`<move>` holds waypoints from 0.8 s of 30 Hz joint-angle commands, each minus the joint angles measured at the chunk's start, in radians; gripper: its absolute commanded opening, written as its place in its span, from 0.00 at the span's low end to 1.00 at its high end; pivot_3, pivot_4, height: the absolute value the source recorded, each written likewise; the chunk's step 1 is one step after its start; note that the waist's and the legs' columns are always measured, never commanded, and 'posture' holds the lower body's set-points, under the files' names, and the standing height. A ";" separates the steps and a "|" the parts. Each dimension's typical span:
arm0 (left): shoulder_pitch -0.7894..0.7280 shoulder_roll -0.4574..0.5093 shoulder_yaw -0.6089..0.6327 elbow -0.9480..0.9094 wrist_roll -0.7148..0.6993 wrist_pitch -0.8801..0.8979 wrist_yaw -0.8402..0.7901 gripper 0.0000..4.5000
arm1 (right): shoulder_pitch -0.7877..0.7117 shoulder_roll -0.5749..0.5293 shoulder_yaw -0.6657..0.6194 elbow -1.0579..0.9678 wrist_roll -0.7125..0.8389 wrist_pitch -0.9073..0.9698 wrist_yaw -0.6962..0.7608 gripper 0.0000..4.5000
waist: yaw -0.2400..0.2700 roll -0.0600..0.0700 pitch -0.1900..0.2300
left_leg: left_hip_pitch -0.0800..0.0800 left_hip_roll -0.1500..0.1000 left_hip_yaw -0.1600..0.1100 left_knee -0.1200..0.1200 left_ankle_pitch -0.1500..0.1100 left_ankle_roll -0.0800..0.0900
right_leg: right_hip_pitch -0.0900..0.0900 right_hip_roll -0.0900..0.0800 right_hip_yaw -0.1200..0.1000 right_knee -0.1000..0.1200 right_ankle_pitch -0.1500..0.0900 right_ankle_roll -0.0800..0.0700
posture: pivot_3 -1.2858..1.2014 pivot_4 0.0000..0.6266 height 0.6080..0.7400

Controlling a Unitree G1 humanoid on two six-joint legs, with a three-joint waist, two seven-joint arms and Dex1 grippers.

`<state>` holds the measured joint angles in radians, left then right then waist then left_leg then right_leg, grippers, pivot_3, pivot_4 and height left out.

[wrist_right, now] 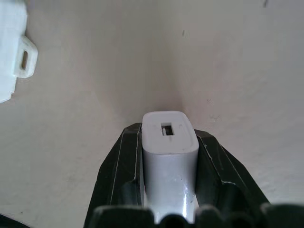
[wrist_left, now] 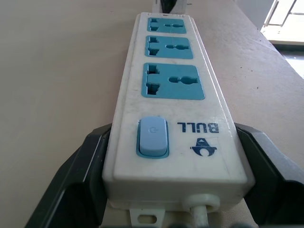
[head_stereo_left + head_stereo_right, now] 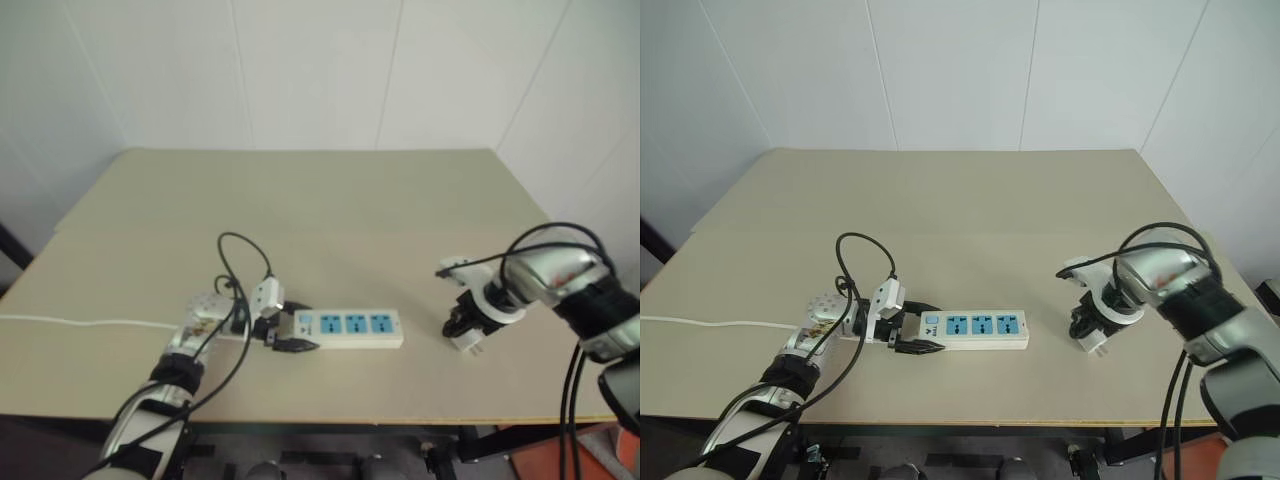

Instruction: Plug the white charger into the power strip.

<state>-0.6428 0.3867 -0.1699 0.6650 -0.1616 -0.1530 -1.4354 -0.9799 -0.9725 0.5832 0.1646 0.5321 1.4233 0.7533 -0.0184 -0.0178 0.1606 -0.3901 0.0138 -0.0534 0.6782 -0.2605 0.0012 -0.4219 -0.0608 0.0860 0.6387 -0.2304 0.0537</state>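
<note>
on tabletop | right pincer (image 1: 169,190) clamps charger (image 1: 169,142) by its sides; light, rigid, slick | left pincer (image 2: 171,190) clamps strip (image 2: 173,118) at switch end

Pale tan table (image 3: 330,200) against white panelled walls (image 3: 310,70), bright window (image 2: 285,21) off to one side

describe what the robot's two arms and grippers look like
Both arms are silver-grey with black bands and loose black cables looping over them. The left gripper and right gripper each have two black, wedge-shaped jaws, with a small white boxy module mounted at the wrist.
</note>
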 commanded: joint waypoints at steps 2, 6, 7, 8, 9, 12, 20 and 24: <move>0.019 0.017 -0.047 0.024 0.042 -0.008 -0.035 0.74 | 0.071 0.000 -0.277 -0.063 -0.013 -0.295 0.024 0.26 | -0.002 0.000 0.000 | 0.000 0.000 0.000 0.000 0.000 0.000 | 0.000 0.000 0.000 0.001 0.000 0.000 | 0.52 0.24 1.00; 0.010 0.016 -0.045 0.037 0.037 -0.014 -0.042 0.74 | 0.168 0.042 -0.429 -0.146 0.019 -0.416 0.049 0.26 | -0.002 0.000 0.000 | 0.000 0.000 0.000 0.000 0.000 0.000 | 0.000 0.001 0.000 0.000 0.000 0.000 | 0.52 0.24 1.00; 0.007 0.016 -0.048 0.040 0.039 -0.012 -0.048 0.74 | 0.203 0.065 -0.470 -0.170 0.027 -0.463 0.053 0.26 | -0.001 0.000 0.000 | 0.000 0.000 0.000 0.000 0.000 0.000 | 0.000 0.001 0.000 0.000 0.000 0.000 | 0.52 0.24 1.00; 0.005 0.017 -0.051 0.042 0.041 -0.012 -0.052 0.74 | 0.228 0.084 -0.499 -0.186 0.029 -0.495 0.056 0.26 | -0.002 0.000 0.000 | 0.000 0.000 0.000 0.000 0.000 0.000 | 0.000 0.001 0.000 0.000 0.000 0.000 | 0.52 0.24 1.00; 0.003 0.017 -0.054 0.046 0.044 -0.013 -0.054 0.74 | 0.256 0.119 -0.534 -0.206 0.035 -0.544 0.054 0.26 | -0.001 0.000 0.000 | 0.001 0.000 0.000 0.000 0.000 0.000 | 0.001 0.001 0.000 0.000 0.000 0.000 | 0.52 0.24 1.00; -0.003 0.013 -0.058 0.058 0.052 -0.018 -0.044 0.74 | 0.315 0.223 -0.591 -0.246 0.033 -0.698 0.061 0.26 | -0.003 0.000 0.000 | 0.001 0.000 0.000 0.000 0.000 0.000 | 0.001 0.001 0.001 0.001 0.000 0.000 | 0.52 0.24 1.00; -0.004 0.009 -0.061 0.057 0.052 -0.014 -0.041 0.74 | 0.430 0.384 -0.602 -0.324 0.091 -0.890 0.228 0.26 | -0.003 0.000 0.000 | 0.001 0.000 0.000 0.000 0.000 0.000 | 0.001 0.001 0.001 0.001 0.000 0.000 | 0.52 0.24 1.00; -0.003 0.010 -0.060 0.056 0.051 -0.013 -0.038 0.74 | 0.422 0.440 -0.570 -0.302 0.076 -0.912 0.245 0.26 | -0.003 0.000 0.000 | 0.002 0.000 0.000 0.000 0.000 0.000 | 0.002 0.001 0.001 0.002 0.000 0.000 | 0.52 0.24 1.00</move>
<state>-0.6660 0.3919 -0.1817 0.7034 -0.1600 -0.1709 -1.4603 -0.5356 -0.5477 0.0104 -0.1169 0.6070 0.5488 0.9922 -0.0213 -0.0182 0.1604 -0.3871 0.0139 -0.0537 0.6784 -0.2604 0.0012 -0.4195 -0.0598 0.0868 0.6405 -0.2304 0.0536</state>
